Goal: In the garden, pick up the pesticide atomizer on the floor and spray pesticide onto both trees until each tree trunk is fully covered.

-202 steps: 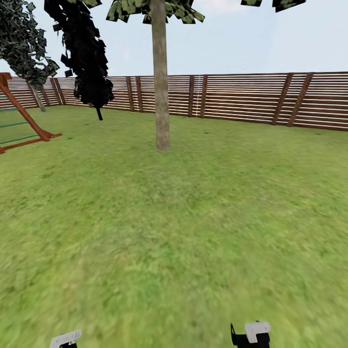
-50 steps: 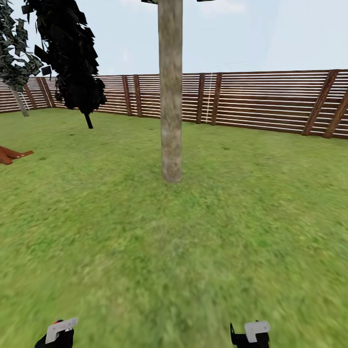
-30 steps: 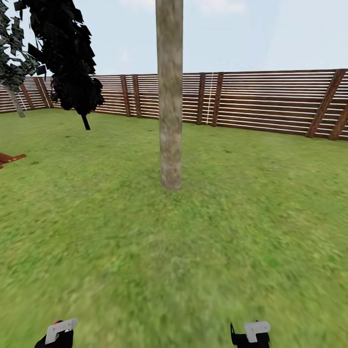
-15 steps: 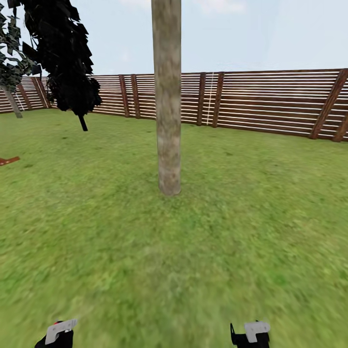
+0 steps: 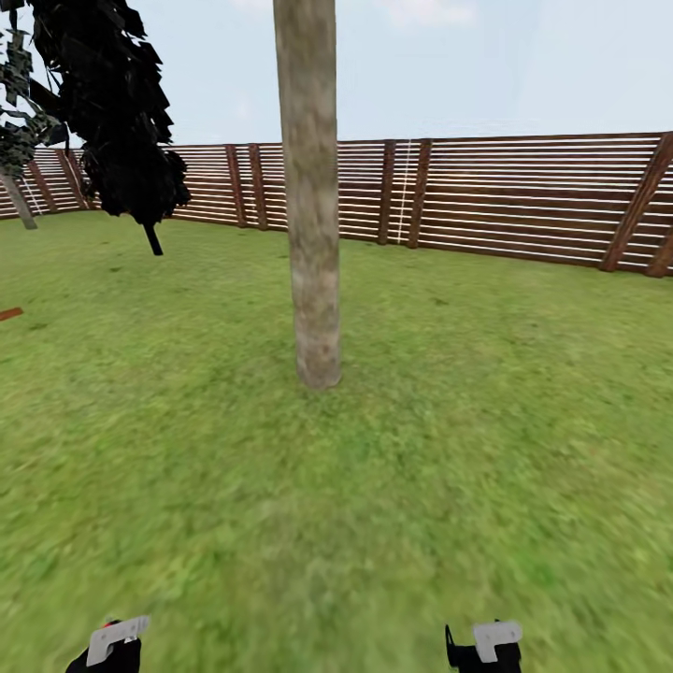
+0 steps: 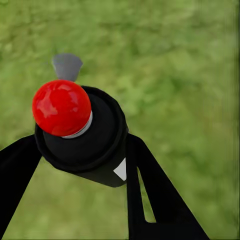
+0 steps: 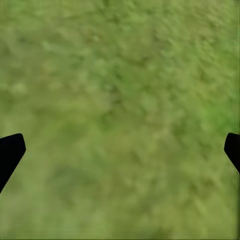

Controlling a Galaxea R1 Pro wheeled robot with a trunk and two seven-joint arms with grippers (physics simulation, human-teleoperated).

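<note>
head view: a grassy garden w/ a slatted wooden fence (image 5: 523,192) across the back. a pale tree trunk (image 5: 309,206) stands upright straight ahead, a little left of centre, well apart from the robot. a second, dark-leaved tree (image 5: 112,103) is farther back on the left, near the fence. at the bottom edge the left gripper (image 5: 110,645) and right gripper (image 5: 486,645) just peek in, both low and far short of the trunk.

left wrist view: the left gripper (image 6: 80,165) pinches the pesticide atomizer (image 6: 82,132), black body w/ a red cap, between its two dark fingers (image 6: 150,195); a grey nozzle tip sticks out past the cap. grass below. the can's long axis runs along the fingers, so it looks roughly upright, the nozzle pointing forward.

right wrist view: the right gripper (image 7: 120,152) is spread wide w/ nothing between, fingertips (image 7: 11,150) at the frame's sides, grass beyond.

judgement: the trunk lies forward of the left gripper, the arm that carries the can; it likely needs raising toward the trunk.
</note>
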